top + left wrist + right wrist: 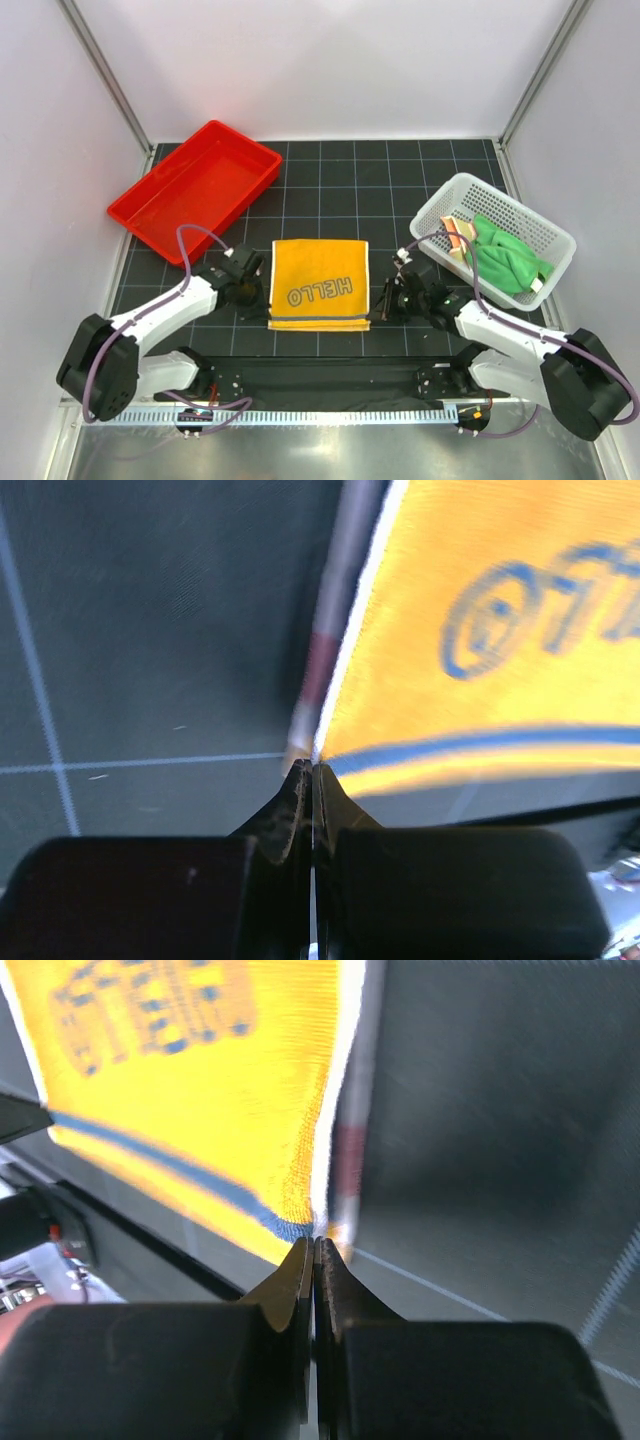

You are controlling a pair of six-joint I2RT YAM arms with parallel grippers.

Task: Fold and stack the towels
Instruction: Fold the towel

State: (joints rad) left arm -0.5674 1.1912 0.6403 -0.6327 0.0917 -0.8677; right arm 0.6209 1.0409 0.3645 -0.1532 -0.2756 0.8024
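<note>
The yellow-orange towel with grey "HELLO" lettering is spread flat at the middle of the black gridded mat. My left gripper is at its left edge, near the front corner. In the left wrist view the jaws are pressed together on the white hem of this towel. My right gripper mirrors it at the right edge, and its jaws pinch the hem of the towel. A bright green towel and a striped, dotted towel lie crumpled in the white basket.
A red plastic tray stands at the back left of the mat. The white perforated basket sits at the right, close behind my right arm. White walls enclose the table on three sides.
</note>
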